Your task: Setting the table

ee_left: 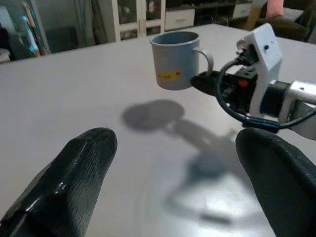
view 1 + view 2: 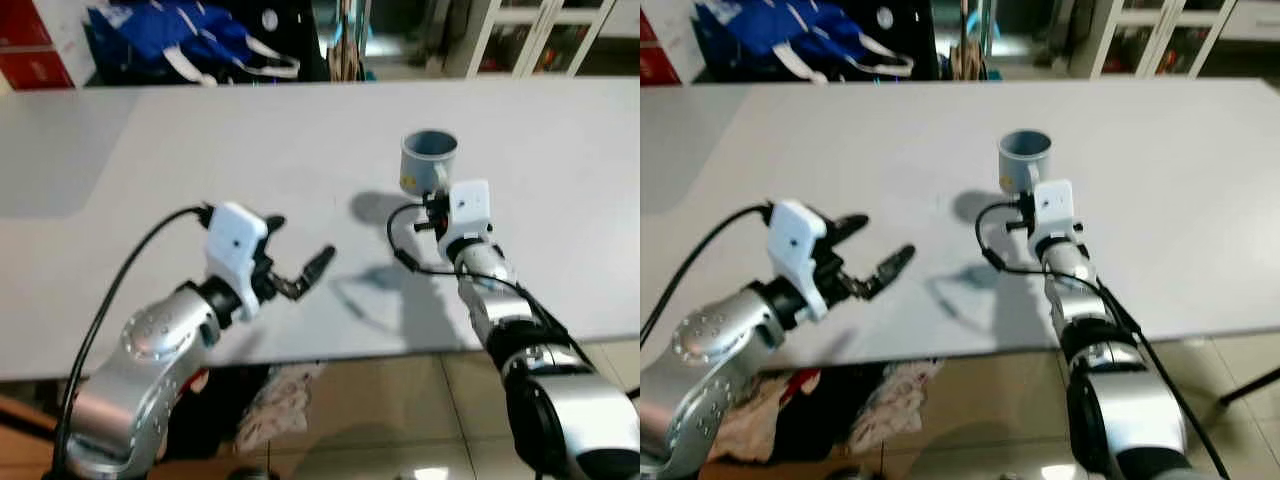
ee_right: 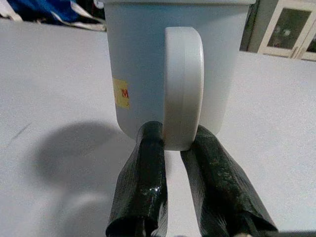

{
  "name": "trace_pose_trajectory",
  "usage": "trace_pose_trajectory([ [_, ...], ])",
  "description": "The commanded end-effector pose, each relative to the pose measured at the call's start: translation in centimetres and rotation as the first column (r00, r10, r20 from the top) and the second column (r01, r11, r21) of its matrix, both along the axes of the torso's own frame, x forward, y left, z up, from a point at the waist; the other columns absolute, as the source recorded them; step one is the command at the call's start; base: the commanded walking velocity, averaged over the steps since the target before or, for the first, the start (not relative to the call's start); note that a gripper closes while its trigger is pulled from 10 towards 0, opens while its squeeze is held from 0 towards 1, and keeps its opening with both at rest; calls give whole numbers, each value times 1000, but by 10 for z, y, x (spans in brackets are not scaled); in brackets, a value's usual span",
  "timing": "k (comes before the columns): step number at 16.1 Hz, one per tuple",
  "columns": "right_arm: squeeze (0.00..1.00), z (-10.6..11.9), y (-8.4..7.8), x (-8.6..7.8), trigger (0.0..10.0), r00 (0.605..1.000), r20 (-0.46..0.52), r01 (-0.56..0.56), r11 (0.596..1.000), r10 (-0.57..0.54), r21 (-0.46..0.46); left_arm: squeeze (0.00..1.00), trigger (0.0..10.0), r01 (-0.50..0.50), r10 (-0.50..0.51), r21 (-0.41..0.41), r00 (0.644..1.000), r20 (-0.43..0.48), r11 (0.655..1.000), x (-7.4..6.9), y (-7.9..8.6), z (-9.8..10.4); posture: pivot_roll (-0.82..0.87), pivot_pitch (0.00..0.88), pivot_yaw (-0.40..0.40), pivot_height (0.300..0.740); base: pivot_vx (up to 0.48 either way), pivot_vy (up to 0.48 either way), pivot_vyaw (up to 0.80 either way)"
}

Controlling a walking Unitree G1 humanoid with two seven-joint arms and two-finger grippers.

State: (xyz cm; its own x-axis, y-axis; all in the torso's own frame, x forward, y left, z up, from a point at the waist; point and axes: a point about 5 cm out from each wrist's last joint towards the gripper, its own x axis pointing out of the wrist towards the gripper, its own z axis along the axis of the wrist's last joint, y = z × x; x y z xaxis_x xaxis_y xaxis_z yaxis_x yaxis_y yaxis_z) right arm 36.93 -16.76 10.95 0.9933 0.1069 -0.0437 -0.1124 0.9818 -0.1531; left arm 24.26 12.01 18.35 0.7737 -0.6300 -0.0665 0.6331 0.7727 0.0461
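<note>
From the left eye, a light blue mug point(image 2: 428, 160) with a small yellow sticker is held upright just above the white bench point(image 2: 150, 190), its shadow beside it, and the right gripper point(image 2: 432, 203) holds it by the handle. The left gripper point(image 2: 300, 262) hangs over the near part of the bench with its fingers spread open and nothing in them. In the left wrist view, the mug point(image 1: 174, 59) is well apart from the two black fingers point(image 1: 74, 173). In the right wrist view, the fingers point(image 3: 143, 182) pinch the bottom of the mug's white handle point(image 3: 183, 84).
</note>
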Motion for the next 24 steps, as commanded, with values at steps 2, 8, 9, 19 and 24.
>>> trace_pose_trajectory([
  [2, 0, 8, 0, 4, 0, 1000, 25, -5, 1000, 6, -16, 0, 10000, 8, -8, -4, 1000, 8, 1000, 0, -1, 5, 174, 80, 14, 727, 458, 0, 0],
  [8, 0, 8, 0, 5, 0, 1000, 23, -3, 1000, 4, -21, 0, 10000, 19, -19, -12, 1000, 21, 1000, -2, -6, 11, 166, 81, 14, 727, 0, 0, 0],
  [9, 0, 8, 0, 5, 0, 1000, 24, -3, 1000, 4, -21, 0, 10000, 24, -24, -14, 999, 25, 1000, 0, -7, 12, 164, 79, 15, 727, 0, 0, 0],
  [19, 0, -8, 6, 3, 10000, 994, -107, 8, 1000, -8, -3, 0, 10000, 20, -20, -17, 1000, 20, 1000, -4, -1, 20, 210, 102, 33, 727, 0, 0, 0],
  [24, 1000, -21, 9, -2, 10000, 986, -167, 7, 999, -12, -34, 0, 10000, 5, -5, -14, 1000, 15, 1000, -7, 2, 23, 221, 105, 28, 727, 0, 0, 0],
])
